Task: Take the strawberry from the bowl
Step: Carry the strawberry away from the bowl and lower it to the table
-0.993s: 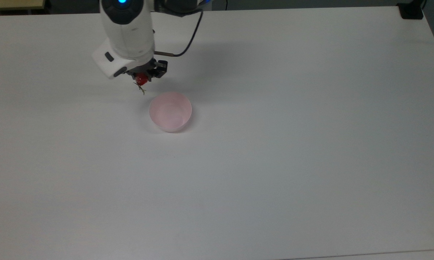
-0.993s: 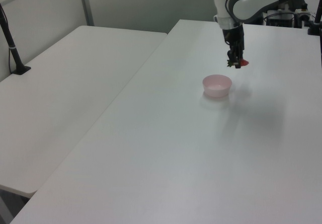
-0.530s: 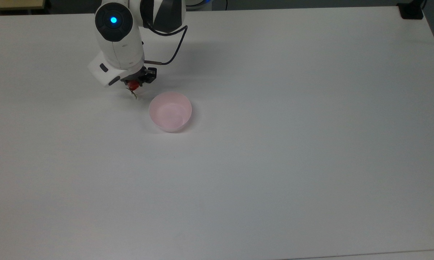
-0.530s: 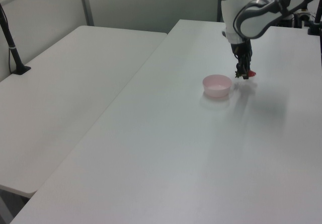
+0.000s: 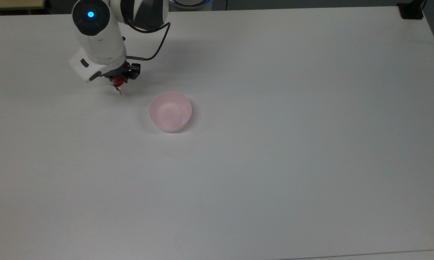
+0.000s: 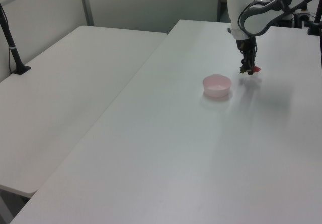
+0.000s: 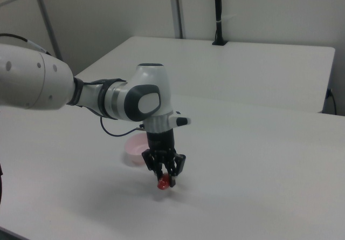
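Strawberry [image 5: 119, 81] is hanging pinched in the claw [image 5: 120, 78], its red body showing between the dark fingers and its thin green stem sticking out sideways, to the left view's left. Seen from the right view, the claw [image 7: 164, 178] is pointing straight down with its two fingers pressing on the fruit [image 7: 162, 184], which is sitting just above the surface and casting a faint shadow beneath it. From the left view, the claw [image 6: 249, 69] is carrying the same red spot [image 6: 255, 70] at its tip, to the left view's right of the bowl [image 6: 217, 85].

The pale pink bowl [image 5: 170, 111] is standing upright on the surface, with nothing lying inside it in the top view. It is sitting apart from the fruit: in the top view the strawberry is hanging up and to the top view's left of the bowl, clear of its rim. In the right view the bowl [image 7: 135, 149] is peeking out behind the arm, partly hidden by it.

The white arm [image 5: 97, 39] is reaching in from the top view's upper left, a blue light glowing on its rounded joint, and a black cable [image 5: 155, 47] is looping from the wrist toward the arm's upper links.
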Controlling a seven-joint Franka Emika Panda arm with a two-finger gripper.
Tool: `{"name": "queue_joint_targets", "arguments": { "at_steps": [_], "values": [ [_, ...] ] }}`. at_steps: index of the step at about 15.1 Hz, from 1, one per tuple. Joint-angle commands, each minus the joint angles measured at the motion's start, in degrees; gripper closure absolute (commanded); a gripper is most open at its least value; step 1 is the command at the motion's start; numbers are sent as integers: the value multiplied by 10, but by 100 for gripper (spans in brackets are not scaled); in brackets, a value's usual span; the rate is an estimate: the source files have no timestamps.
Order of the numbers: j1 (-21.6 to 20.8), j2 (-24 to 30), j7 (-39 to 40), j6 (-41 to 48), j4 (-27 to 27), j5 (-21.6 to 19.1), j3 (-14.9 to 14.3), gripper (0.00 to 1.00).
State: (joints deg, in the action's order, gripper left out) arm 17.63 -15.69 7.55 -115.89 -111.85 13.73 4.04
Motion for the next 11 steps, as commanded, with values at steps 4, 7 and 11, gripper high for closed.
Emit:
{"name": "queue_joint_targets", "arguments": {
  "at_steps": [4,7,11],
  "values": [
    [29,-5,26,-56,-16,45,-2,65],
    [31,-5,22,-56,-14,49,-2,15],
    [31,20,4,-44,-11,42,-1,0]
  ]
}}
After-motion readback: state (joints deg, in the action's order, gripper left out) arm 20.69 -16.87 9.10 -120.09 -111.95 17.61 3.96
